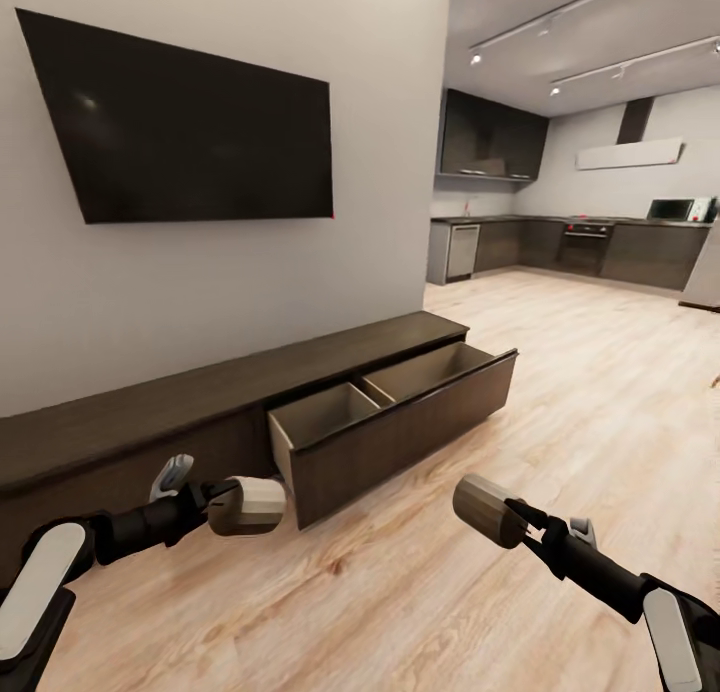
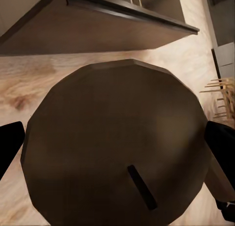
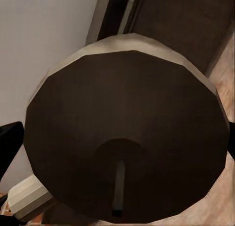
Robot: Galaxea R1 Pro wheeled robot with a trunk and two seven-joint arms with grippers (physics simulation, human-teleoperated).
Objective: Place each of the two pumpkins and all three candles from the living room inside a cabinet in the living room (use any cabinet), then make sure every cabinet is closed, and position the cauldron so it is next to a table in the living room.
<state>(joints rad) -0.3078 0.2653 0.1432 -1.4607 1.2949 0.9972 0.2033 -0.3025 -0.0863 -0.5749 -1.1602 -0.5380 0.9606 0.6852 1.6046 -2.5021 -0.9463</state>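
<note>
A: Candles — 2 of them show from the head view, 1 in each claw. The left gripper (image 1: 222, 504) pinches a beige-grey candle (image 1: 248, 505) lying sideways, with the cabinet's (image 1: 200, 402) open drawer (image 1: 400, 412) just ahead of that claw and to its right. The right gripper (image 1: 520, 522) pinches the other candle (image 1: 486, 510), tilted, over the wood floor (image 1: 420, 592); the drawer lies ahead and to its left, apart from it.

B: And the drawer?

A: Pulled out, 2 pale compartments inside. A dark TV (image 1: 190, 132) hangs on the wall above the cabinet, and a kitchen (image 1: 570, 242) sits far beyond the right claw.

B: Left wrist view?

A: The candle's wick end (image 2: 117, 147) sits between both dark fingers (image 2: 223, 152) — clamped. The drawer front (image 2: 98, 25) lies beyond it.

B: Right wrist view?

A: The same — the candle's round face (image 3: 127, 138) with its wick, 2 fingers (image 3: 10, 142) at its edges, the cabinet (image 3: 186, 30) and grey wall beyond.
</note>
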